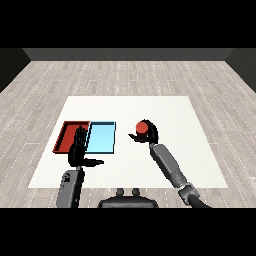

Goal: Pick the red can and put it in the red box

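The red can (142, 128) is at the middle of the white table, right of the trays, with my right hand (149, 136) curled round it; only its red top shows above the fingers. Whether it rests on the table or hangs just above it I cannot tell. The red tray (65, 134) lies at the left, touching the light blue tray (102, 137) on its right. My left hand (78, 150) is open, fingers straight and pointing up, thumb out to the right. It overlaps the near right corner of the red tray.
The white table (165, 107) stretches wide around the trays, bare at the far side and to the right. A grey wooden floor surrounds it. My right forearm (169, 165) runs in from the lower right.
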